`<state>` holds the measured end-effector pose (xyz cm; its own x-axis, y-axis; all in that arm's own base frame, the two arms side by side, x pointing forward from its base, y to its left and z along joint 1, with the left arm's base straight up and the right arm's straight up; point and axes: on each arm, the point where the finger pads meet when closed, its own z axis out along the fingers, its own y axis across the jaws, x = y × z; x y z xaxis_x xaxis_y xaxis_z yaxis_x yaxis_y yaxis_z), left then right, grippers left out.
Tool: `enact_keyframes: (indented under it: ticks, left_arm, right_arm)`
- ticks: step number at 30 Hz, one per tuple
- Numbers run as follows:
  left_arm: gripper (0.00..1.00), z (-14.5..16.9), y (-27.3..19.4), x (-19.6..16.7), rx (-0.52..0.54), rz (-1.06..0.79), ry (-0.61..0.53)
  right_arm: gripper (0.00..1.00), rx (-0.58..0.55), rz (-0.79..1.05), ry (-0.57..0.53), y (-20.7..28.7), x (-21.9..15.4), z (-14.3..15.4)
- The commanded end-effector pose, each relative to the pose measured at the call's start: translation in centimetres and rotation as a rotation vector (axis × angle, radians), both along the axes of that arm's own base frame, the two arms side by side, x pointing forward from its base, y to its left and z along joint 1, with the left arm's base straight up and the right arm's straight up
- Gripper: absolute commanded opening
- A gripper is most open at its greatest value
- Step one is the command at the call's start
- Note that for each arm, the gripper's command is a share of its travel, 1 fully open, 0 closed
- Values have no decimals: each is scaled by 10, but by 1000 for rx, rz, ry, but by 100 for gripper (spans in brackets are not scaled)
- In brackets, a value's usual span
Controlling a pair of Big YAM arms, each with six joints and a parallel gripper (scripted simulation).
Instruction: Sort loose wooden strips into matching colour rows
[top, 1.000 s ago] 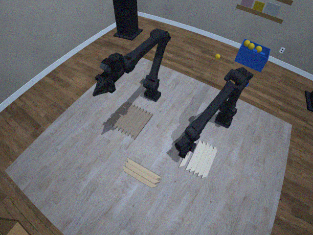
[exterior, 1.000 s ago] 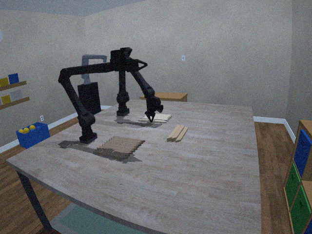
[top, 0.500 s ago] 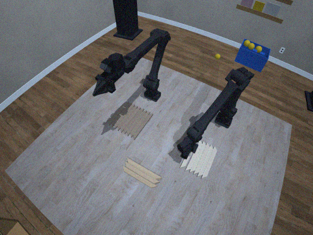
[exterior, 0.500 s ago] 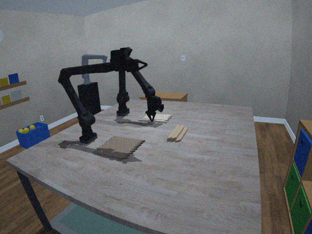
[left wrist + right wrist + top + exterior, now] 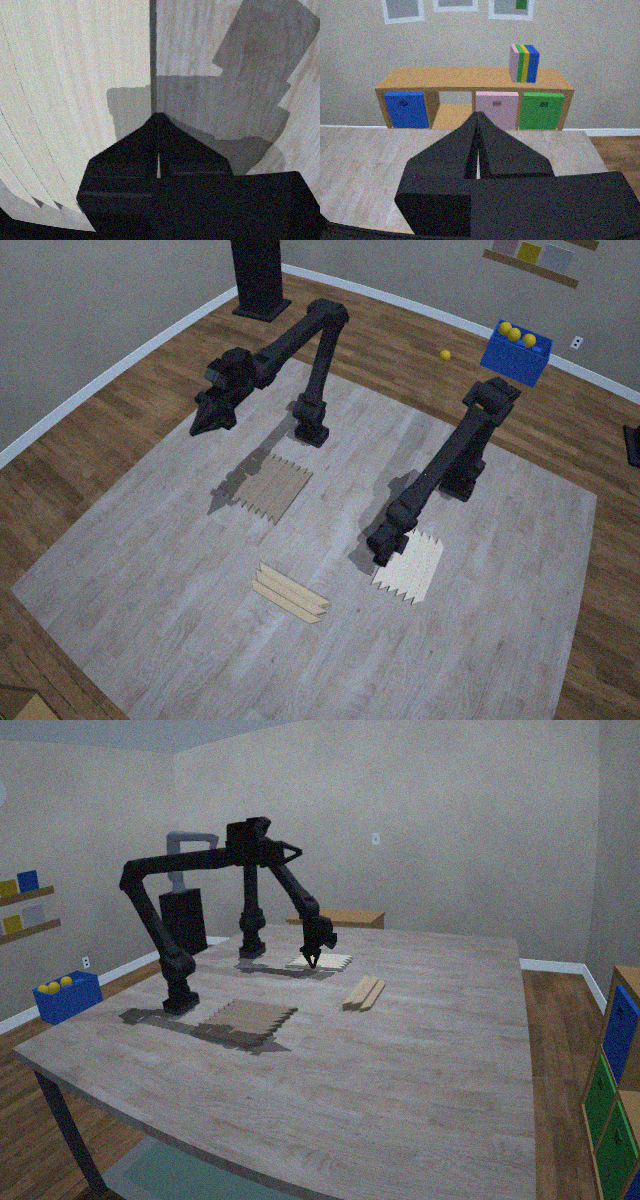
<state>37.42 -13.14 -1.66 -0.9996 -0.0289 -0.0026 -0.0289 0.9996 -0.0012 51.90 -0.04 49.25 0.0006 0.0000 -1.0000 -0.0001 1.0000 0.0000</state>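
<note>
From here the tabletop (image 5: 330, 663) (image 5: 413, 1081) looks like pale, greyish wood with streaky grain and a matt finish. The tan row (image 5: 273, 488) (image 5: 253, 1017), the cream strips (image 5: 289, 593) (image 5: 364, 992) and the whitish row (image 5: 413, 568) (image 5: 336, 960) (image 5: 75, 75) all look like matt wood, their faces smooth. The floor (image 5: 98, 431) (image 5: 560, 1055) seems brown wood planking. That blue bin (image 5: 516, 356) (image 5: 69, 999) could be smooth plastic.

Right of centre in the top view, the outer flat white wooden strip (image 5: 385, 573) (image 5: 137, 45) has closed its gap to the white row (image 5: 416, 570) (image 5: 336, 960) (image 5: 45, 90), the black left gripper (image 5: 381, 562) (image 5: 312, 965) (image 5: 158, 120) shifting rowward too.
</note>
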Motion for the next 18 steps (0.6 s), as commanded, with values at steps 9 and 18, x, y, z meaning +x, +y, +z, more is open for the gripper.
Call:
enact_keyframes:
  ticks: [9, 18]
  left_arm:
    - [1, 10, -18, 23, -14, -6, -39]
    - [1, 44, -10, 28, -23, 16, -67]
  right_arm:
    - [1, -11, -11, -56, -6, 2, 39]
    - [1, -11, -11, -43, -7, 3, 28]
